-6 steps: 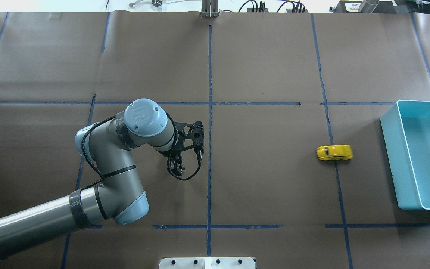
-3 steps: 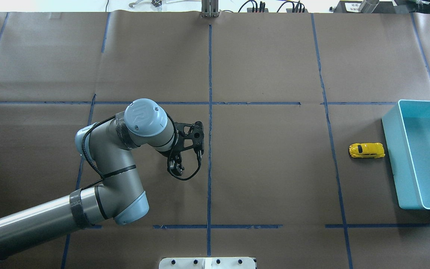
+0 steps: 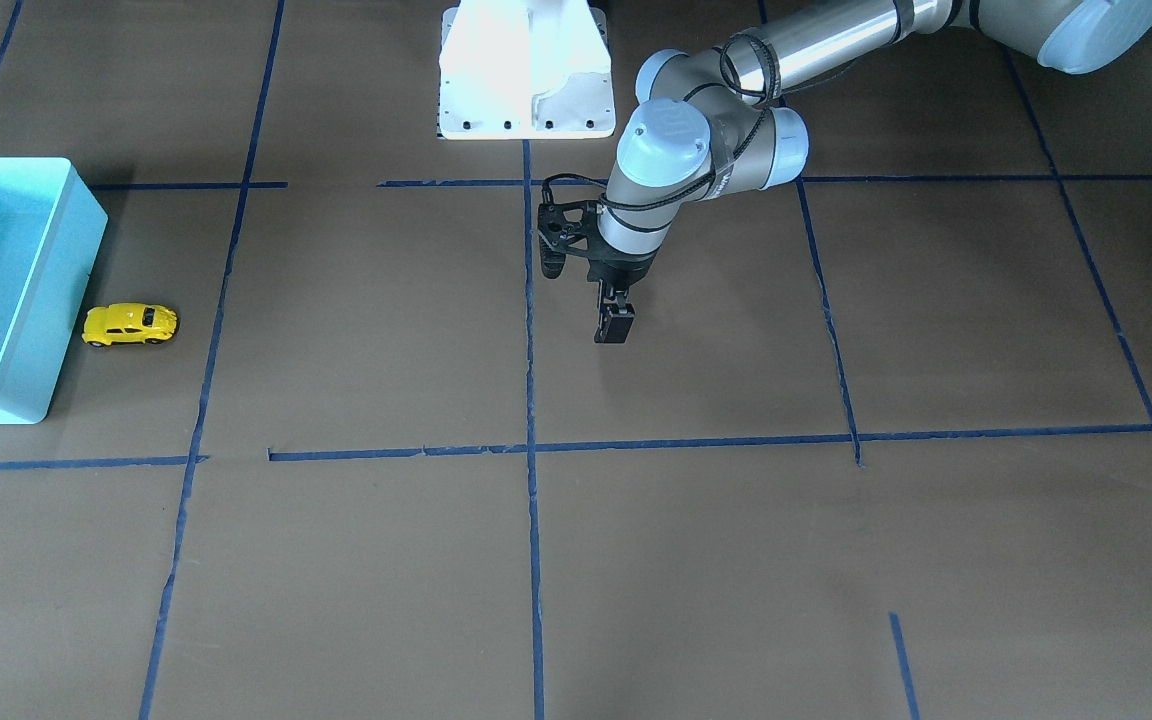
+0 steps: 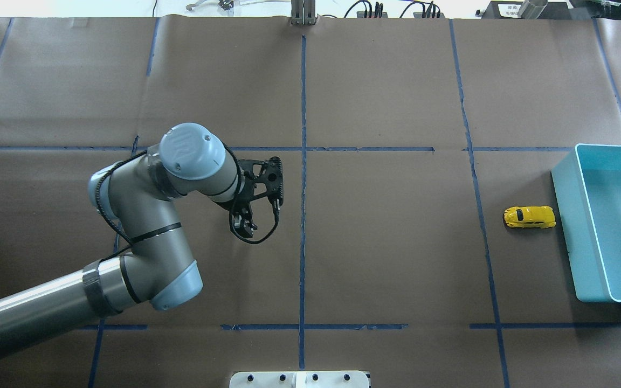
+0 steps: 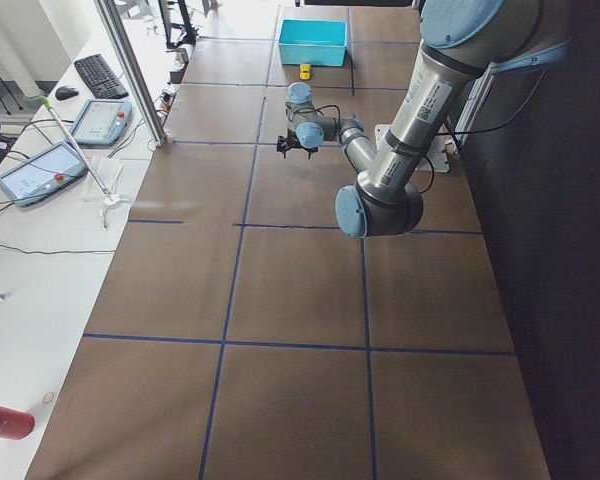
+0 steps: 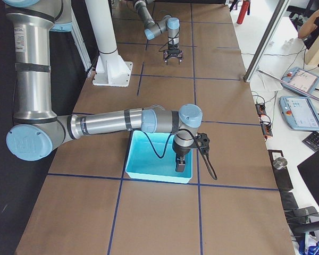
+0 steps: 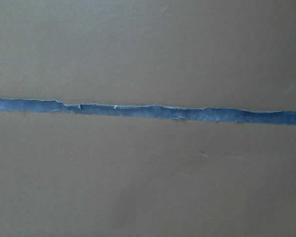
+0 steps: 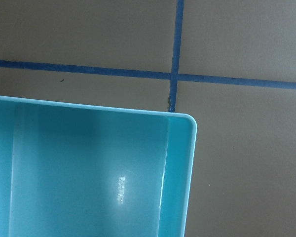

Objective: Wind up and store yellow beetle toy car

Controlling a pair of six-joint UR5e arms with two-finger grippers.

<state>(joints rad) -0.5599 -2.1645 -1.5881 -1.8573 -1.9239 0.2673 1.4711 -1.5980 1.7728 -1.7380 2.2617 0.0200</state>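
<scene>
The yellow beetle toy car (image 4: 529, 217) stands on its wheels on the brown paper, outside the turquoise bin (image 4: 565, 215), nose close to its wall; I cannot tell whether they touch. The car also shows in the front view (image 3: 130, 324) beside the bin (image 3: 71, 270). My left gripper (image 4: 243, 229) hangs empty and looks open near the table's middle (image 3: 614, 328), far from the car. My right gripper (image 6: 179, 166) hovers over a corner of the bin (image 6: 149, 172); it is open. The right wrist view shows only the empty bin's corner (image 8: 180, 168).
Blue tape lines (image 4: 303, 161) cross the brown paper. The white robot base (image 4: 299, 379) stands at the near edge. Cables and plugs (image 4: 375, 9) lie along the far edge. Tablets (image 6: 302, 112) lie on a side bench.
The car rolled right from the blue tape line to the bin's side, then stopped. In the last half second my left arm drew back to the left and away from me.
</scene>
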